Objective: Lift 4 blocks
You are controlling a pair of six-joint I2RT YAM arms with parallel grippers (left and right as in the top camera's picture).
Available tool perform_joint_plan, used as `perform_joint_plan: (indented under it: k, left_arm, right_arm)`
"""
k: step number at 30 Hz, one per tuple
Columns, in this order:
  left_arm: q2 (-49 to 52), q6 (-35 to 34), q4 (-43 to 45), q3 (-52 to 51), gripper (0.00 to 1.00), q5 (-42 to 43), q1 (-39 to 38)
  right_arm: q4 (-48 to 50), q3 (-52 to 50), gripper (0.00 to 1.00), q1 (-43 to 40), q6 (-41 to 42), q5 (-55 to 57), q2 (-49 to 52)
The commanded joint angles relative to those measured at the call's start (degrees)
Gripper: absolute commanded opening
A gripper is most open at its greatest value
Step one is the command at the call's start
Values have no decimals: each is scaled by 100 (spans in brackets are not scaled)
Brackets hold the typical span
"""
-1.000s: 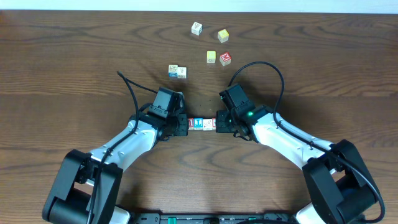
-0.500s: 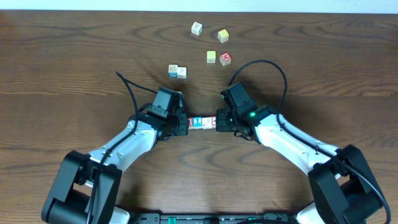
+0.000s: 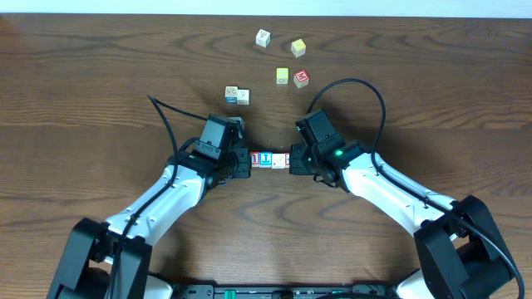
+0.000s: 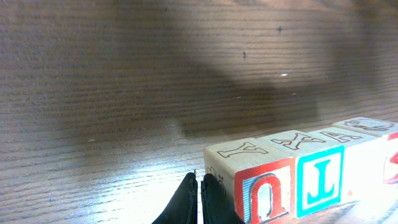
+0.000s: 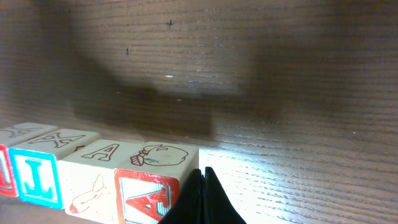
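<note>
Centrally, at mid-frame overhead, the left gripper (image 3: 246, 160) and right gripper (image 3: 291, 162), each with fingers pressed together, squeeze a row of four small wooden alphabet blocks (image 3: 270, 161) between their tips. Farther up the dark wooden table (image 3: 83, 83), six loose wooden cubes (image 3: 283, 75) lie scattered, well apart from the row.

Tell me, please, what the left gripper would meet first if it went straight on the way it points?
Probably bare table: the shut left gripper has the U block beside its tips, not ahead; depth is unclear.
</note>
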Motion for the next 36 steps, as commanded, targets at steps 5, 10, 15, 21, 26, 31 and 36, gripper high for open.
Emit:
perform_joint_plan:
  k: [5, 10, 15, 21, 26, 31, 36]
  left_arm:
    - [-168, -87, 157, 269, 7, 1051, -256]
    - [-168, -101, 157, 269, 7, 1051, -289]
    - [-168, -101, 157, 269, 7, 1049, -391]
    - [-173, -103, 157, 280, 7, 1047, -415]
    - [-173, -144, 155, 352, 7, 1051, -417]
    - [-175, -146, 136, 398, 7, 1054, -417]
    - [-205, -144, 85, 398, 7, 1051, -417]
  right_arm:
    - [236, 122, 1, 291, 28, -1231, -323]
    - [234, 122, 1, 291, 11, -1222, -348]
    - [232, 127, 1, 291, 13, -1237, -352]
    - [225, 127, 1, 293, 11, -1239, -393]
    - [214, 127, 1, 293, 11, -1239, -463]
    - [203, 127, 1, 291, 11, -1237, -555]
    - [186, 127, 1, 291, 9, -1237, -588]
